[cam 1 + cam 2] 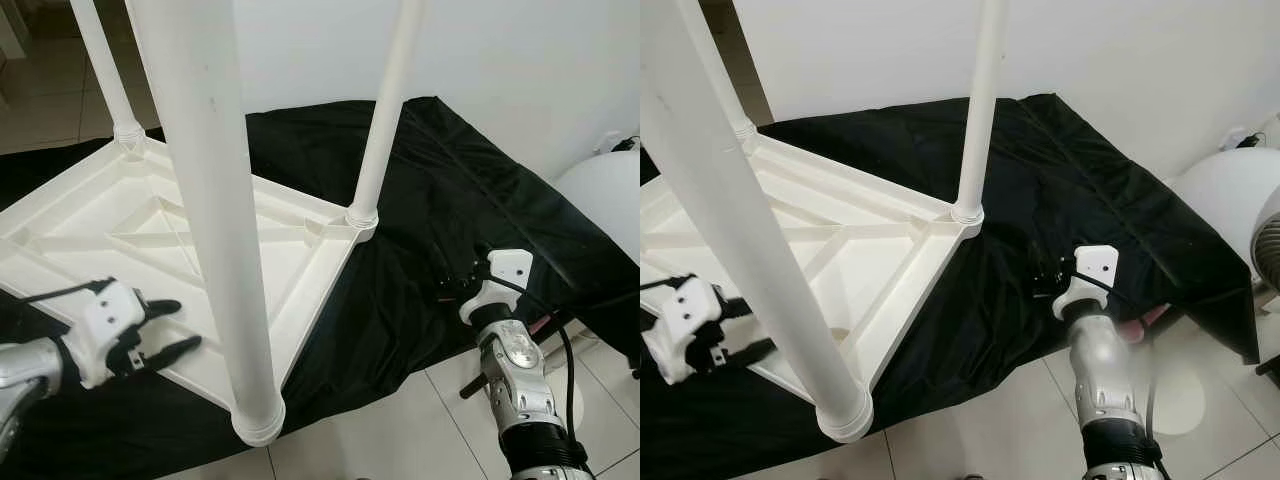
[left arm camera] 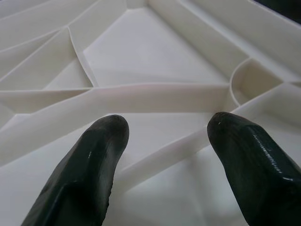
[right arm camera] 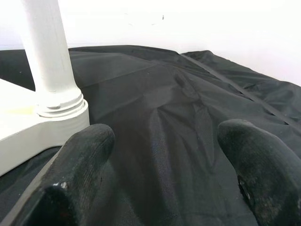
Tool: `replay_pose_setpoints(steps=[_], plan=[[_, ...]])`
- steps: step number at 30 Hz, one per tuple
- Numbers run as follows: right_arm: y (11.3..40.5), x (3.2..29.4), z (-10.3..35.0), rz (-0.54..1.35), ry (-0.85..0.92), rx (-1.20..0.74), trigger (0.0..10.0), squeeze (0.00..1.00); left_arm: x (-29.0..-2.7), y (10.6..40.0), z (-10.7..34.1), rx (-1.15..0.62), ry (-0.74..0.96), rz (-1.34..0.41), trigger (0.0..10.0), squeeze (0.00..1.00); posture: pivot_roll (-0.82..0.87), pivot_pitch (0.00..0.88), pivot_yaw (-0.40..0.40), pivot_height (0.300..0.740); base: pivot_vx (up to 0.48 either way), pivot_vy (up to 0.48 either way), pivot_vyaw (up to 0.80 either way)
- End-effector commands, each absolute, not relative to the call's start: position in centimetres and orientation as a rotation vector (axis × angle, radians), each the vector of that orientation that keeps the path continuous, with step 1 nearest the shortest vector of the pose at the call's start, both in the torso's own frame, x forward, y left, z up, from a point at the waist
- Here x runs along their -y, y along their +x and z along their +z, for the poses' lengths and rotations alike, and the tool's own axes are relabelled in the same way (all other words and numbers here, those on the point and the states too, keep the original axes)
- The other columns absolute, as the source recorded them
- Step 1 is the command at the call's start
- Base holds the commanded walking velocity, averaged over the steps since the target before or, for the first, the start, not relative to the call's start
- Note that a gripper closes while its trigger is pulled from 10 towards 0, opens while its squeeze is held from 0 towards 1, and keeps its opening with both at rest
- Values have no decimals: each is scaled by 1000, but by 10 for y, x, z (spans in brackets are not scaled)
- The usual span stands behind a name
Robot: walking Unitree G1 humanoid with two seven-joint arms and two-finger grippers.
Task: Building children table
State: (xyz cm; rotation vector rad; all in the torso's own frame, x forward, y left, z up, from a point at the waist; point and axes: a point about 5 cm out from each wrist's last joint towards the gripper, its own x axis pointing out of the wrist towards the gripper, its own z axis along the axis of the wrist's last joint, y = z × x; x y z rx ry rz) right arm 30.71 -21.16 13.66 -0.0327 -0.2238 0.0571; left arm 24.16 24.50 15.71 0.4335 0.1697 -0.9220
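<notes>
A white plastic children's table (image 1: 120,215) lies upside down on a black cloth (image 1: 440,190), its ribbed underside facing up. Three white legs stand in its corner sockets: a near one (image 1: 215,200), a far right one (image 1: 385,110) and a far left one (image 1: 100,65). My left gripper (image 1: 185,325) is open just above the underside near the front edge, left of the near leg; its fingers (image 2: 94,160) straddle a rib. My right gripper (image 1: 452,285) is open low over the cloth, right of the far right leg's socket (image 3: 59,106), with nothing between its fingers.
The cloth covers another table above a tiled floor (image 1: 400,430) beside a white wall (image 1: 520,60). A white rounded object (image 1: 605,195) stands at the far right. A black cable (image 1: 565,345) runs along my right forearm.
</notes>
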Motion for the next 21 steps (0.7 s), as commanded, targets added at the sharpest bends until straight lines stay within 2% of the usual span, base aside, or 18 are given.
replay_pose_setpoints(steps=[1,8,9,14,21], plan=[[305,215,132,48,-40,203,10000,0,-239,235,160,-183,422,-1027,10000,0,18,40,-16,740,0,0,0],[309,213,135,65,-43,203,10000,0,-227,237,151,-175,481,-1059,10000,0,22,29,-31,740,0,0,0],[312,212,136,76,-47,204,10000,0,-225,241,142,-192,571,-1069,10000,0,23,28,-33,740,0,0,0],[314,211,137,82,-51,204,10000,0,-223,246,134,-199,641,-1083,10000,0,23,23,-42,740,0,0,0],[314,211,138,85,-55,204,10000,0,-220,258,135,-207,667,-1092,10000,0,18,31,-39,740,0,0,0]])
